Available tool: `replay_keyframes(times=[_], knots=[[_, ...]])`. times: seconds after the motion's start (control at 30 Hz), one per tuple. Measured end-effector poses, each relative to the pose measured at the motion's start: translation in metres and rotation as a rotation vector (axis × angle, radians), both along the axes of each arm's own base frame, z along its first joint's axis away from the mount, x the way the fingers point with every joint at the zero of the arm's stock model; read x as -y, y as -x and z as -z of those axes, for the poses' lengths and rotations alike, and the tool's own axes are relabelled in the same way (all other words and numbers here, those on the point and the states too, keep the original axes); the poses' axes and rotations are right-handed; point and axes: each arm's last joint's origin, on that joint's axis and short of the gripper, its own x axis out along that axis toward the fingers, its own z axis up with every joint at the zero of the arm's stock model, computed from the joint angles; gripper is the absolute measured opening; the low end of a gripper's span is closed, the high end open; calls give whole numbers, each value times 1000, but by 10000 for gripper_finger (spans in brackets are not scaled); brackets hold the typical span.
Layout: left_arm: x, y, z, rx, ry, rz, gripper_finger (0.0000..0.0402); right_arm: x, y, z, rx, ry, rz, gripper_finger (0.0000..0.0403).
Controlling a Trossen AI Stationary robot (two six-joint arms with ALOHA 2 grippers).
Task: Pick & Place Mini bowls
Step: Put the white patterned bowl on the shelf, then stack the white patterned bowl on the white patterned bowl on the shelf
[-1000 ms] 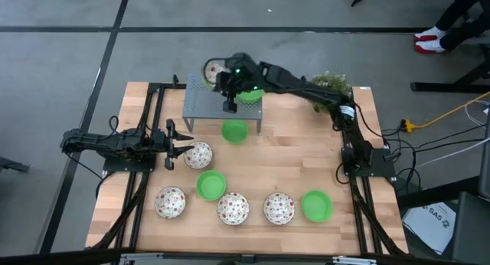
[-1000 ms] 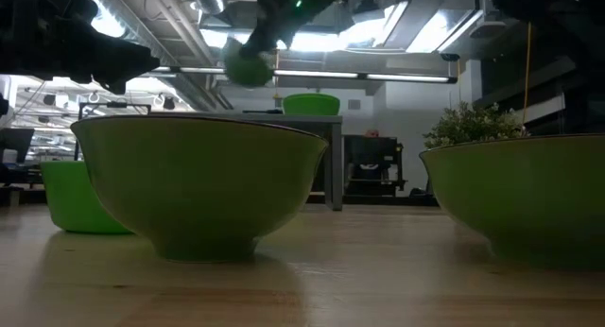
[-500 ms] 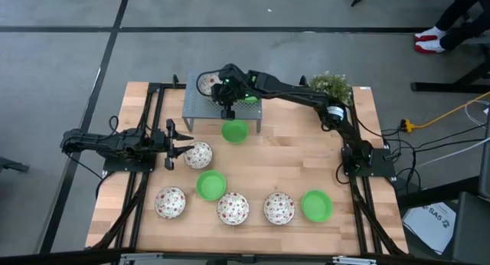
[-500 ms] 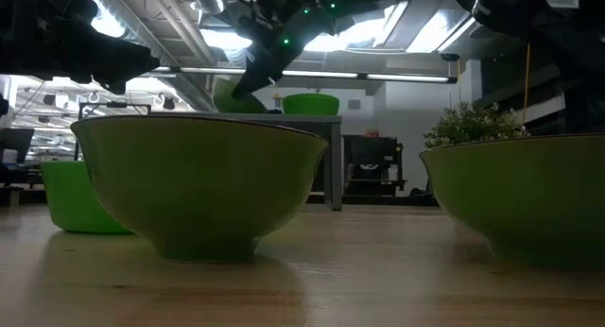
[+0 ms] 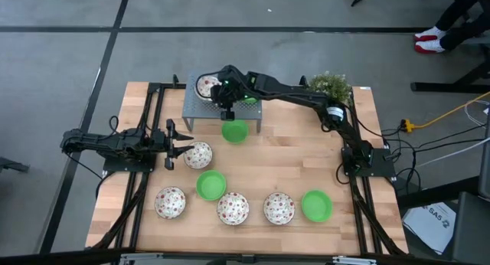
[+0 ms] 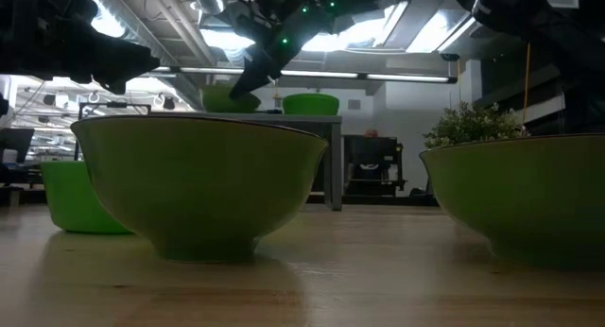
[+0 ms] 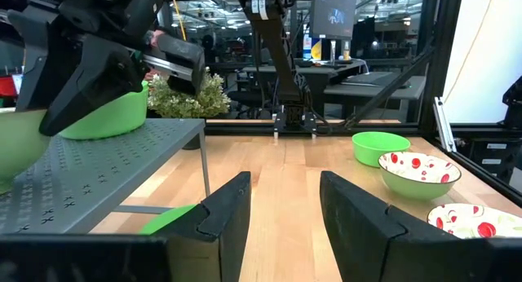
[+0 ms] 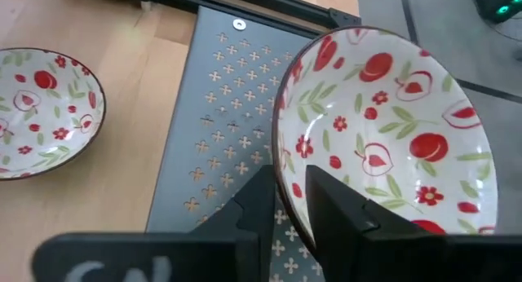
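A white mini bowl with red-and-green pattern (image 8: 383,127) sits on the left part of the grey perforated shelf (image 5: 197,109) at the table's far middle. My right gripper (image 8: 291,202) reaches slanting down to it, open, its fingers on either side of the bowl's rim. A plain green mini bowl (image 5: 247,99) rests on the shelf beside it, partly hidden under the arm. Several more mini bowls, green and patterned, stand on the table. My left gripper (image 5: 170,135) waits level and open at the table's left, touching nothing. My right gripper straddles the patterned bowl's rim (image 8: 281,184) on its near right side, one finger (image 8: 334,207) inside the bowl and one (image 8: 258,202) outside, slanting down from the table's right. White interior shows between rim and inside finger; whether the outside finger touches the wall I cannot tell. The bowl stands level on the shelf.
A green bowl (image 5: 235,131) lies by the shelf's near edge and a patterned one (image 5: 198,154) in front of my left gripper. Near the front edge stand green bowls (image 5: 210,184) (image 5: 316,205) and patterned bowls (image 5: 170,202) (image 5: 232,208) (image 5: 279,207). A bushy plant (image 5: 331,83) is far right.
My right gripper has come down toward the shelf with the patterned bowl. The bowl, a second ago high in the air and tilted, now stands level on the shelf's left part beside the green bowl.
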Motion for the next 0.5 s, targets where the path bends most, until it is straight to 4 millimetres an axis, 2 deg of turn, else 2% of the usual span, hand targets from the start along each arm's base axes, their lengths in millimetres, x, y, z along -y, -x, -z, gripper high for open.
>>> replay_keyframes(times=[0.2, 0.37, 0.5], knots=[[0, 0, 0, 0, 0, 0, 143, -5, -2, 0, 4, 3, -9, 104], [0, 0, 0, 0, 0, 0, 143, -9, -4, -3, 31, 11, -18, 154], [0, 0, 0, 0, 0, 0, 143, -14, -5, -15, 58, 23, -20, 194]])
